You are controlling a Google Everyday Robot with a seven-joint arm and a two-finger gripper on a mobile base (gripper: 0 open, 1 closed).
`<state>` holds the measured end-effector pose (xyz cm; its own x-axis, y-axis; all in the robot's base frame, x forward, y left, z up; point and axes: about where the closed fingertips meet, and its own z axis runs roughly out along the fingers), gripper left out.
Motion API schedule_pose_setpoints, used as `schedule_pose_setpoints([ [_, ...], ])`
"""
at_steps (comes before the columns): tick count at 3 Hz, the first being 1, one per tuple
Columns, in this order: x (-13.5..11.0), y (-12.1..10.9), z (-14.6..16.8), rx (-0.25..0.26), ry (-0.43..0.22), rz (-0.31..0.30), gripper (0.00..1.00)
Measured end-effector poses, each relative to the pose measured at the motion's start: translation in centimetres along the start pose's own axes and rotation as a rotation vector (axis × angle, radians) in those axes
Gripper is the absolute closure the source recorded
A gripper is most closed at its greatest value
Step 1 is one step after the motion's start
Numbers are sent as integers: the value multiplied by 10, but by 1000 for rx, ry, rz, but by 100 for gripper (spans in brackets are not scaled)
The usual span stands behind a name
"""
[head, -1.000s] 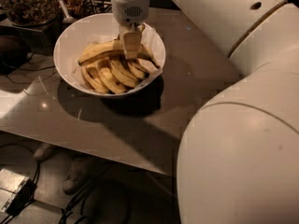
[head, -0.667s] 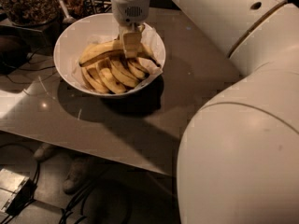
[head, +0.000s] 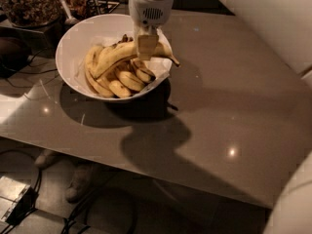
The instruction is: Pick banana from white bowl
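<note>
The gripper (head: 146, 46) hung straight down from the top of the view into the right half of the white bowl (head: 68, 43), which sat at the far left of the grey table (head: 234, 106), just in front of a jar of nuts (head: 27, 4). The banana (head: 114, 57) was held in the gripper, being lifted off the pile. Its long axis ran across the view, from a blunt end low by the left wall, up over the shorter bananas (head: 127, 79), to a dark stem tip that reached past the right rim above the paper lining (head: 160, 68). The gripper met it directly from above, not from the side, and crossed that axis about square, somewhat toward the stem end rather than at the middle. The gripper's lower end overlapped the near flank of the fruit and hid the far side. The jaws were clamped on the banana. With the closing line already across the banana's width, the coming move seemed to call for only a firm hold and a carry to the right, out of the bowl. Because the contact sat off centre, the longer left part would likely sag and drag over the bananas under it as the fruit came up.
</note>
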<state>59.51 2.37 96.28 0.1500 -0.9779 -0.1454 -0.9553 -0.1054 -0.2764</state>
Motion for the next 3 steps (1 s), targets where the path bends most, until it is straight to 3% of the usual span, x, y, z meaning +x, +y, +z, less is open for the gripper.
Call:
schedule_pose_setpoints([
  [2, 16, 41, -35, 57, -116, 38, 100],
  [3, 20, 68, -50, 88, -227, 35, 100],
])
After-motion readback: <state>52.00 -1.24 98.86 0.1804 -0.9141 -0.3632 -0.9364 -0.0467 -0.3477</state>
